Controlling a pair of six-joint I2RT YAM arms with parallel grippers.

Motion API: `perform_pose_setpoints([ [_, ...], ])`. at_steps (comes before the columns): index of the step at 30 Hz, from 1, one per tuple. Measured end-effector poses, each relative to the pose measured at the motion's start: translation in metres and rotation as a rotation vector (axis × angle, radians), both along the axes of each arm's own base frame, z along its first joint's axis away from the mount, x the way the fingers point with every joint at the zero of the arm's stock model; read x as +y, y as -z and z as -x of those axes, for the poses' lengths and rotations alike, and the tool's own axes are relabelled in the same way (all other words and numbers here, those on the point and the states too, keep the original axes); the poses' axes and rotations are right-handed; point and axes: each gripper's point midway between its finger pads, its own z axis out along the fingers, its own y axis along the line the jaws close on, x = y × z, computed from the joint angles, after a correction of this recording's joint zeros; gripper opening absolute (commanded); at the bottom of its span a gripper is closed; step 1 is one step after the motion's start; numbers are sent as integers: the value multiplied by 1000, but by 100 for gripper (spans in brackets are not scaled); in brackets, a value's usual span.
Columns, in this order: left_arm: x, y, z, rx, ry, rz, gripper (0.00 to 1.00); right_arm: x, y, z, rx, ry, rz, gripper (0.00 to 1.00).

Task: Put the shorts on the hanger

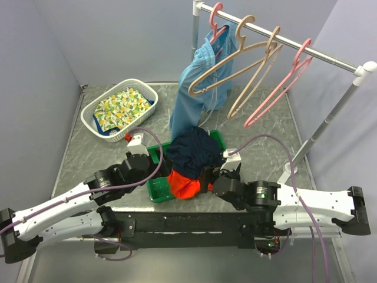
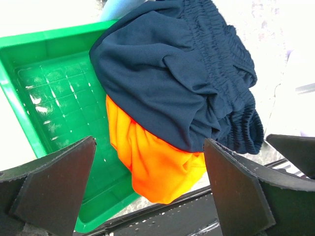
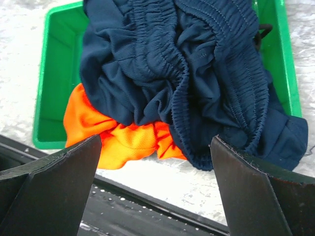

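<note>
The navy shorts (image 1: pixel 193 150) lie crumpled in a green tray (image 1: pixel 158 190), on top of an orange garment (image 1: pixel 184 184). They also show in the left wrist view (image 2: pixel 167 73) and the right wrist view (image 3: pixel 197 64). Two beige hangers (image 1: pixel 227 59) (image 1: pixel 262 68) hang bare on the rail (image 1: pixel 306 50) at the back. My left gripper (image 1: pixel 154 158) (image 2: pixel 149 167) is open just left of the pile, touching nothing. My right gripper (image 1: pixel 207 177) (image 3: pixel 155 162) is open just in front and to the right of it, holding nothing.
Light-blue shorts (image 1: pixel 197 94) hang from a pink hanger (image 1: pixel 217 17); another pink hanger (image 1: pixel 283 82) hangs further right. A white basket (image 1: pixel 94 121) with patterned cloth sits at the back left. The rack's post (image 1: pixel 330 118) stands at the right. The black base bar (image 1: pixel 194 221) runs along the near edge.
</note>
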Motion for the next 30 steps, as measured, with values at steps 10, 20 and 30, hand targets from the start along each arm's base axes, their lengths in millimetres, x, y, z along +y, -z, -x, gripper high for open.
perform_pose_setpoints([
  [10,6,-11,3,-26,3,29,97,-11,10,-23,22,72,48,99],
  [20,6,-13,4,-25,9,18,96,-3,22,-61,45,103,85,97],
  [30,5,-23,7,-39,36,36,96,23,39,-74,72,65,163,34],
])
